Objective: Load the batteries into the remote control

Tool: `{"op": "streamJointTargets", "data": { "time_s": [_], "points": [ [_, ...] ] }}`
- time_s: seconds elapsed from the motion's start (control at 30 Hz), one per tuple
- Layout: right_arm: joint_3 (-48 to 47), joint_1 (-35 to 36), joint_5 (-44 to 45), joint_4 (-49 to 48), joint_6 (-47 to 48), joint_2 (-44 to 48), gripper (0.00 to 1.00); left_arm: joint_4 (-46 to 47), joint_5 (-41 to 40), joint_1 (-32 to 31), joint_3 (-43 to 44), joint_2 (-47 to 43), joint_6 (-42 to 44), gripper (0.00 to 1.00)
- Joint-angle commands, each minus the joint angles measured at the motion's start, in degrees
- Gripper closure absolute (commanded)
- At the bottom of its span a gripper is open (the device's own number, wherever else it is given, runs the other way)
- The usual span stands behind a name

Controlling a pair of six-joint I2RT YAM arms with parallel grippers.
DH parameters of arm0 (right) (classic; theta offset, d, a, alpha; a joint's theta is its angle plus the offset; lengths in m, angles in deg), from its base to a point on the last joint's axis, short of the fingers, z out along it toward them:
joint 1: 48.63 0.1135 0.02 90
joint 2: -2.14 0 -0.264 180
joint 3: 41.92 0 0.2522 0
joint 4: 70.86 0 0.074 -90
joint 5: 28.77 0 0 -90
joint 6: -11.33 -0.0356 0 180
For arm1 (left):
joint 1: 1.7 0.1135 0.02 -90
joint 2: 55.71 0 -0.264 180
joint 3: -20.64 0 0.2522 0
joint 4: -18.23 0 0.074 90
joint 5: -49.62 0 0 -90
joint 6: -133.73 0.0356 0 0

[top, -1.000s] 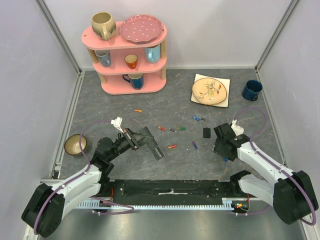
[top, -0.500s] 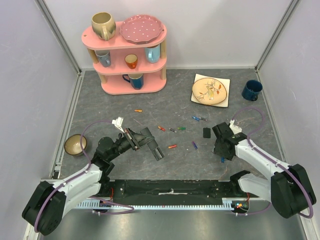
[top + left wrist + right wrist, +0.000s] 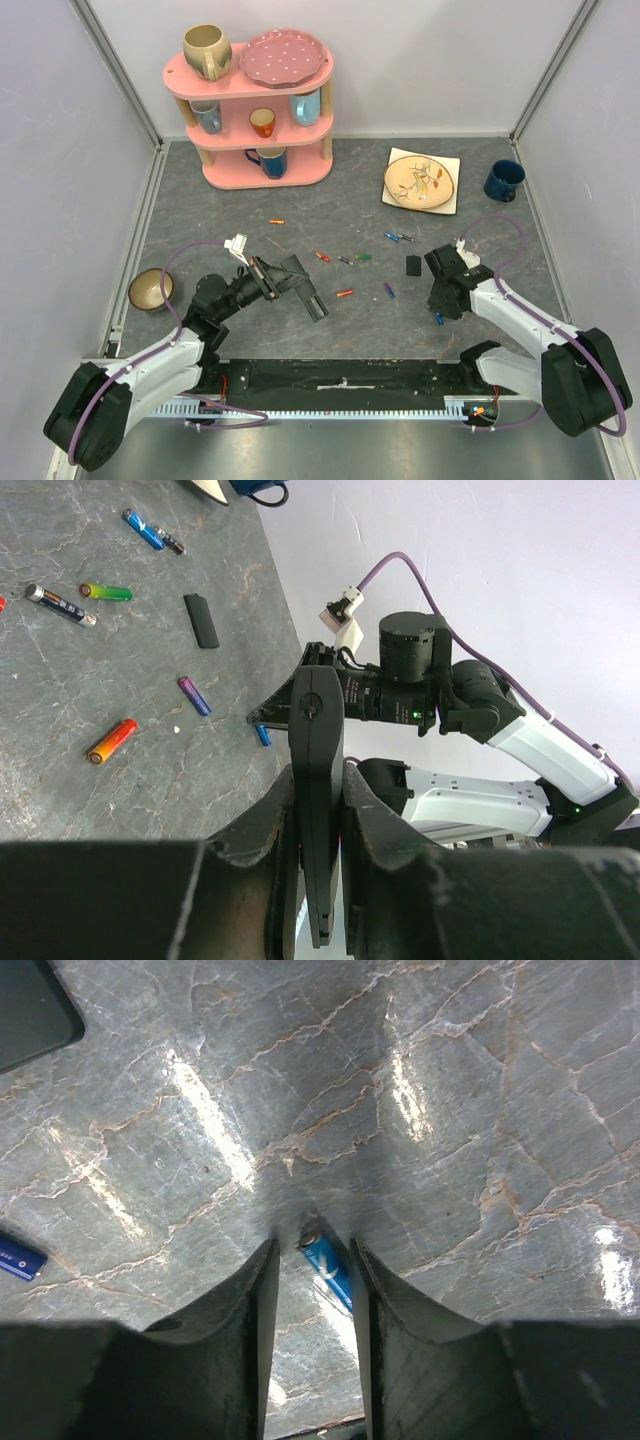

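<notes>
My left gripper (image 3: pixel 287 277) is shut on the remote control (image 3: pixel 304 290), a slim black bar held edge-up above the table; in the left wrist view the remote (image 3: pixel 318 770) sits clamped between both fingers (image 3: pixel 372 825). My right gripper (image 3: pixel 441 306) is open and lowered to the table, straddling a blue battery (image 3: pixel 329 1261) that lies slanted against the right finger. That battery also shows in the top view (image 3: pixel 438 319). Other batteries lie loose mid-table: orange (image 3: pixel 344 294), purple (image 3: pixel 389 291), green (image 3: pixel 364 257), dark (image 3: pixel 344 260).
A small black battery cover (image 3: pixel 413 265) lies next to my right gripper. More batteries (image 3: pixel 398 238) lie further back, and one orange battery (image 3: pixel 277 221) lies alone. A pink shelf with mugs (image 3: pixel 250 100), a plate (image 3: pixel 420 180), a blue mug (image 3: pixel 503 180) and a bowl (image 3: pixel 150 290) stand around the edges.
My right gripper has shifted slightly left and down around the blue battery, which has slid a little to the left. The left arm and the remote have not moved.
</notes>
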Motion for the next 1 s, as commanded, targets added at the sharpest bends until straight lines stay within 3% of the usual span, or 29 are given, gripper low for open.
{"op": "streamJointTargets", "data": {
  "time_s": [0.0, 0.37, 0.5, 0.83, 0.97],
  "points": [
    [2.0, -0.1, -3.1, -1.9, -0.1, 0.0, 0.63, 3.1, 0.5, -0.4, 0.1, -0.1, -1.1, 0.98],
    [3.8, 0.0, -5.0, -3.4, -0.1, 1.1, 0.87, 3.4, -0.1, -1.0, 0.1, 0.5, -1.2, 0.98],
    [3.7, 0.1, -4.8, -3.4, 1.0, 2.1, 1.0, 3.3, -0.3, -1.2, 0.3, 0.9, -1.0, 0.98],
    [1.7, 3.0, -6.2, -3.4, 3.9, 12.5, 1.0, -2.6, -1.7, -1.2, 2.9, -0.5, 2.9, 0.98],
    [-3.2, 6.3, -2.8, -1.3, 6.9, 12.7, 1.0, -5.3, -0.8, -1.1, 5.5, 0.2, 3.7, 0.98]
  ]
}}
